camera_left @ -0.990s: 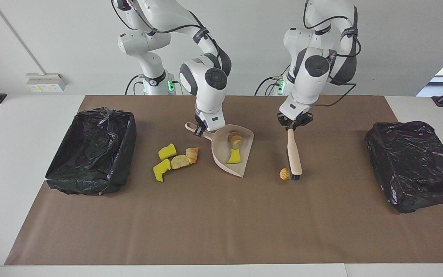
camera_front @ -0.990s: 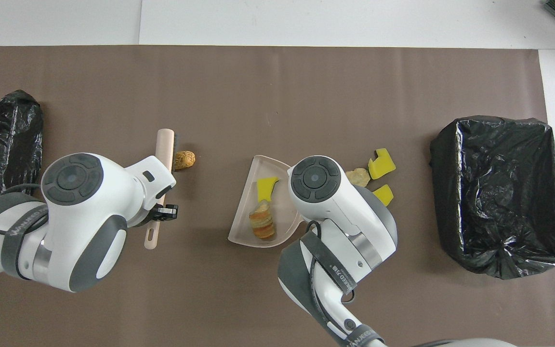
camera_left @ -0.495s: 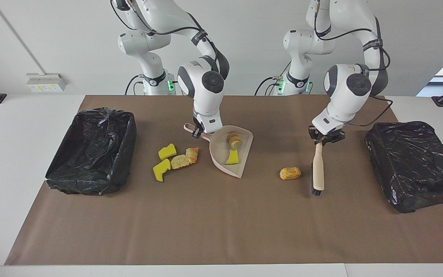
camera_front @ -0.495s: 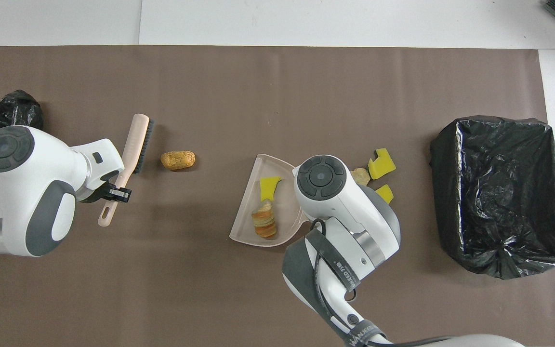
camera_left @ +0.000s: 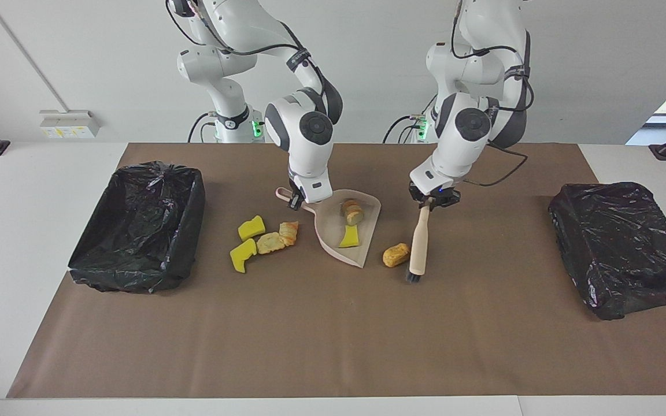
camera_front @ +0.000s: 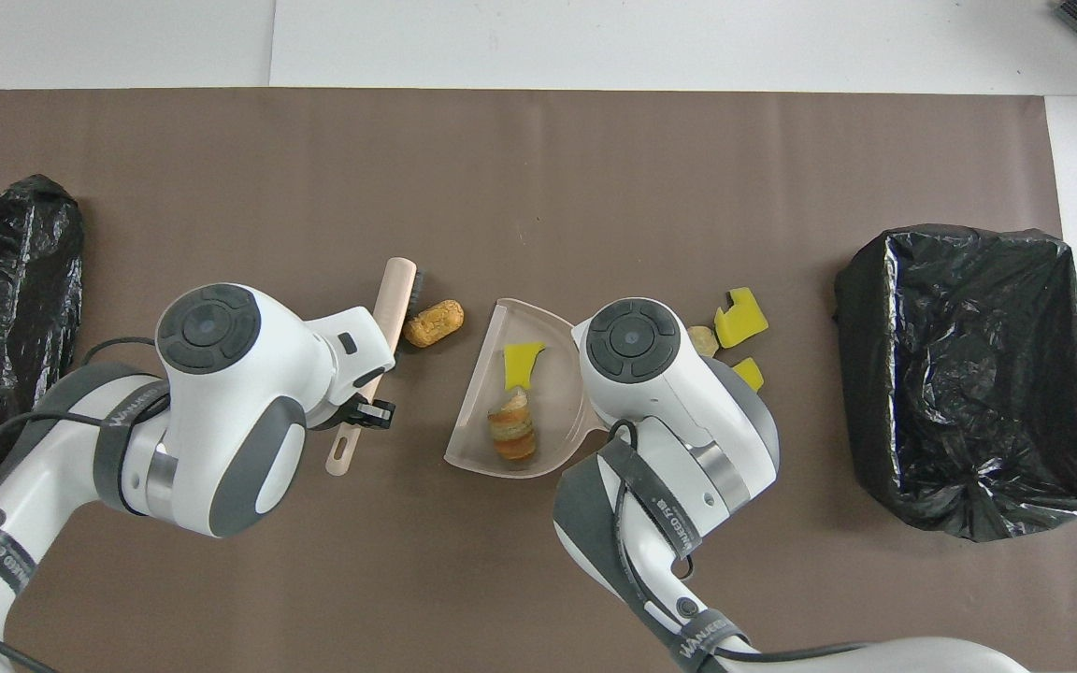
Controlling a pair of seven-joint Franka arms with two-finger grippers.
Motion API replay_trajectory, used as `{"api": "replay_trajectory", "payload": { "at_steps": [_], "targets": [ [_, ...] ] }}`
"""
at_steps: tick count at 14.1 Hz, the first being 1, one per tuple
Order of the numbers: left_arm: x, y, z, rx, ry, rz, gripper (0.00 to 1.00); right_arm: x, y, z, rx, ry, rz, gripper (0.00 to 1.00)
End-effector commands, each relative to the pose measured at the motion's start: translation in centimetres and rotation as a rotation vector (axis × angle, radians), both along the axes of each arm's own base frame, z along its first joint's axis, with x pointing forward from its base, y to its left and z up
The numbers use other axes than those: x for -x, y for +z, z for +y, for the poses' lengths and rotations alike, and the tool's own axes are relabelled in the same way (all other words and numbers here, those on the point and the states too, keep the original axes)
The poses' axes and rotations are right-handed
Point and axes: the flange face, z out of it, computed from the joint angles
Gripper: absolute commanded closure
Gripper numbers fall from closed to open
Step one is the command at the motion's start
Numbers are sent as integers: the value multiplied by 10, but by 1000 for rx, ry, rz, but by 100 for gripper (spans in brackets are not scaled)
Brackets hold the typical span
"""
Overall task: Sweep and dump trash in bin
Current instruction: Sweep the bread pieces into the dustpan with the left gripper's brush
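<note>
My right gripper (camera_left: 297,199) is shut on the handle of the beige dustpan (camera_left: 333,240) (camera_front: 473,402). The pan holds two pieces of trash, a tan lump (camera_left: 352,211) and a yellow sponge piece (camera_left: 349,236). My left gripper (camera_left: 432,202) (camera_front: 363,411) is shut on the wooden brush (camera_left: 418,242) (camera_front: 395,299), whose bristles point down at the mat. Another tan lump (camera_left: 396,255) (camera_front: 434,322) lies between the brush and the pan's open lip, touching the brush. More trash, yellow sponges (camera_left: 251,227) and pastry lumps (camera_left: 270,242), lies beside the pan toward the open black-lined bin (camera_left: 136,231) (camera_front: 861,280).
A second black-bagged bin (camera_left: 616,242) stands at the left arm's end of the table. A brown mat (camera_left: 333,335) covers the table, with white table edges around it. In the overhead view the right arm's wrist hides its gripper and part of the loose trash.
My left gripper swung the brush out toward the left arm's end, then back, pushing the tan lump along the mat up to the dustpan's lip. The dustpan has barely shifted.
</note>
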Motion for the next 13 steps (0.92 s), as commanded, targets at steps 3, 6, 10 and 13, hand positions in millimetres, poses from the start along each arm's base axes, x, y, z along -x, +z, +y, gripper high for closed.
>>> {"api": "replay_trajectory", "payload": {
  "at_steps": [3,6,10,13],
  "targets": [
    [67,18,-68,-23,66,32,100,-2,-7,-2,-30,14,10,100],
    [81,21,-71,-50,49,94,100,-1,-7,-3,-29,12,13,100],
    [127,44,-90,-93,-28,152,100,-1,-7,-3,-28,9,12,100],
    [141,64,-83,-116,21,170,100,-2,-7,-3,-26,2,12,100]
  ]
}}
